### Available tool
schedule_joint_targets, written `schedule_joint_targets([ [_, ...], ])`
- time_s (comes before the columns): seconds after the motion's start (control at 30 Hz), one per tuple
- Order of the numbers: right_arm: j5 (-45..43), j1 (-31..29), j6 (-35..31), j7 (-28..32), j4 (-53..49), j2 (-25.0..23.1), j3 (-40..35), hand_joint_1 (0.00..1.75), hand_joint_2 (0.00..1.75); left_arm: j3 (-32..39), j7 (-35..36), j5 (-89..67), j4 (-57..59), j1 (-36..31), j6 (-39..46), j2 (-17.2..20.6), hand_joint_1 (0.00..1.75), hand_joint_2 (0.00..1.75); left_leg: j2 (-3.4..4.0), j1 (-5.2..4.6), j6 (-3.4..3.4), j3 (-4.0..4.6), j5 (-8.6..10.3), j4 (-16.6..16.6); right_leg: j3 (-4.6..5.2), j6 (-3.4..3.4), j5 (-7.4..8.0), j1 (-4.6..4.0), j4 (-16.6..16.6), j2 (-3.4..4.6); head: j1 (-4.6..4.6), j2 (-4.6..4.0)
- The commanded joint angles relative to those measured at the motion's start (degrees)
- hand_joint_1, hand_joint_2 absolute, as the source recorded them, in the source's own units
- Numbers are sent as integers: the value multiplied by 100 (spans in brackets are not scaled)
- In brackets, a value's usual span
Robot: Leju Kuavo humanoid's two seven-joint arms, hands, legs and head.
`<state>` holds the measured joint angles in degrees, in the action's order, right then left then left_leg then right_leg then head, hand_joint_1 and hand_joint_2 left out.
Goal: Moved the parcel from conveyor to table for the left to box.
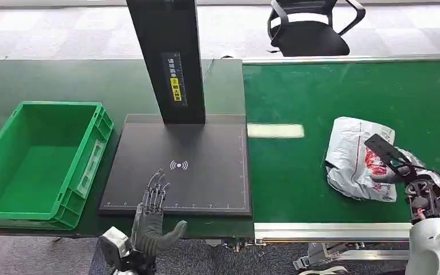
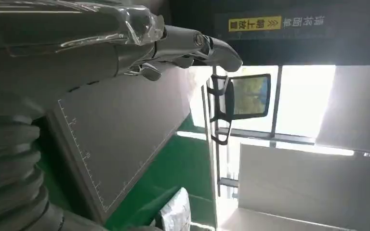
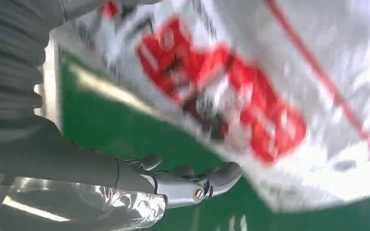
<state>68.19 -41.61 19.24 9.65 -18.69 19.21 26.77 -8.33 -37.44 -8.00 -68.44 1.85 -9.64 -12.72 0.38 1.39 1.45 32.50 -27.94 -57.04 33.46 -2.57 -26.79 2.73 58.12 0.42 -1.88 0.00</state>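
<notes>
The parcel [image 1: 360, 163], a crumpled grey-white bag with red print, lies on the green conveyor [image 1: 321, 91], toward its near right side and well apart from the table [image 1: 46, 74]. The right robot hand [image 1: 398, 169] is at the parcel's near right edge. In the head view its dark fingers [image 1: 387, 150] reach over the bag's top, and the right wrist view shows its fingers [image 3: 207, 183] low over the belt with the blurred red print close above them. Whether the fingers have closed on the bag I cannot tell; the hand looks to be touching it, but no firm pinch is plain.

By my reading, the step in hand is the pick-up from the conveyor, at the point of taking hold.

The left robot hand [image 1: 152, 220] is at the near edge of the black scan pad [image 1: 206, 189], fingers spread and holding nothing. The green box [image 1: 94, 149] stands just beside the pad on its left, and nothing shows inside it.

The next move calls for a sure hold on loose, slippery film, probably by gathering a fold between thumb and fingers. Then comes a lift clear of the belt and a carry leftward to the pad, where the left hand can reach it. The black post [image 1: 166, 57] stands at the pad's far side, so a low near path seems safer.
</notes>
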Motion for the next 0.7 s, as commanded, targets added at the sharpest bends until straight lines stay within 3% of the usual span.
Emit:
schedule_joint_targets([
  [0.03, -81, 195, 925, 445, 503, -231, 319, 0, 175, 111, -25, -34, 917, -541, -26, -56, 0, 175, -1, 3, -6, -9, 0, 6, -11, 16, 2, -7, -9, -2, 0, 0],
  [0.13, -49, 63, 1033, 378, 513, -343, 150, 0, 175, 105, -37, -25, 979, -534, -29, -36, 0, 175, 8, 0, -5, -6, 0, 6, -5, 15, 3, -3, -4, 6, 0, 0],
  [0.23, -15, 17, 698, 378, 499, -540, 39, 0, 175, 101, -66, -5, 1035, -521, -43, -11, 0, 175, 15, 3, -5, -9, -1, 6, -4, 17, 5, -6, -6, 13, 0, 0],
  [0.37, 524, 117, 611, -867, 587, -702, -487, 0, 175, 98, -29, 47, 1148, -637, -30, -43, 0, 175, 23, 5, -9, -15, -1, 10, -8, 26, 8, -10, -10, 19, 0, 0],
  [0.47, 709, 339, 544, -1292, 604, -803, -706, 0, 175, 68, 35, 102, 1224, -675, 3, -67, 0, 175, 6, 9, -9, -15, 2, 12, -16, 24, 6, -14, -15, 4, 0, 0],
  [0.5, 720, 366, 522, -1294, 609, -816, -723, 148, 175, 61, 35, 102, 1227, -664, 11, -68, 0, 175, 4, 9, -6, -16, 0, 9, -16, 18, 3, -12, -12, 1, 0, 0],
  [0.53, 755, 412, 533, -1323, 617, -817, -767, 175, 175, 49, 35, 110, 1227, -648, 20, -70, 0, 175, 2, 12, -10, -23, 4, 18, -25, 29, 7, -18, -23, -1, 0, 0],
  [0.7, 800, 444, 607, -1220, 619, -765, -857, 175, 175, 41, 37, 133, 1178, -622, 28, -70, 0, 175, -9, 12, -7, -35, 3, 9, -42, 20, 1, -15, -17, -11, -2, 0],
])
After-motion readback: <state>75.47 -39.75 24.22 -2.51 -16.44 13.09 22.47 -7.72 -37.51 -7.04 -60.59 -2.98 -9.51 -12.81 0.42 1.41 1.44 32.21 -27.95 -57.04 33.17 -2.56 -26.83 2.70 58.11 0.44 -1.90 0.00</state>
